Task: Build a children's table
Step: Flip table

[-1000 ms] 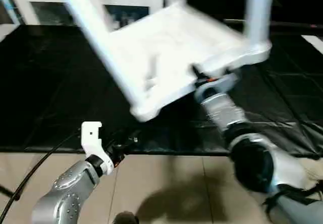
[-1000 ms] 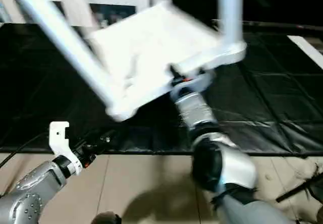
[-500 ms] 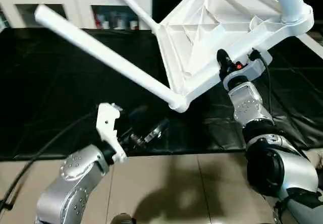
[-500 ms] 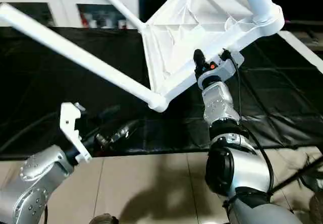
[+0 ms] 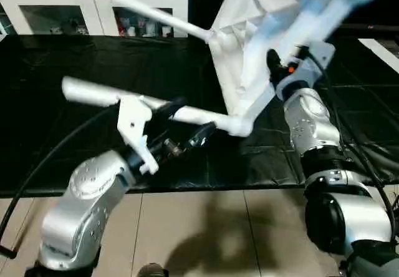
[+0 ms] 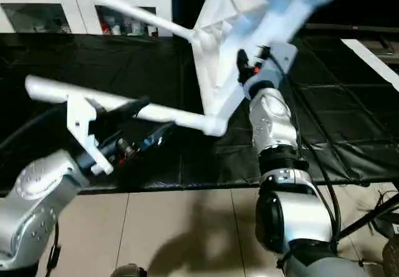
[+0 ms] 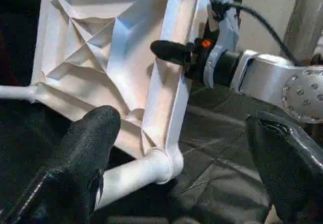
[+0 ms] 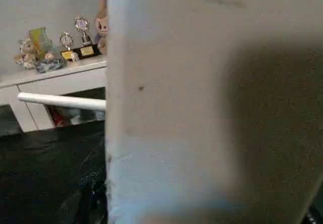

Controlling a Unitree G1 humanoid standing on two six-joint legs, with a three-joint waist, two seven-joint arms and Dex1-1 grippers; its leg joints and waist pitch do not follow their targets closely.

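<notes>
All-white plastic children's table tipped up at 1 o'clock, R gripper clamped on its rim to steady it; L gripper, jaws wide, empty, nearing tapered leg, prob. to turn it upright.

Support: your floor is beige tile at the near edge | Cover: a creased black sheet lies flat on a work table, reaching far to the white cabinet | Left near: black cable.
</notes>
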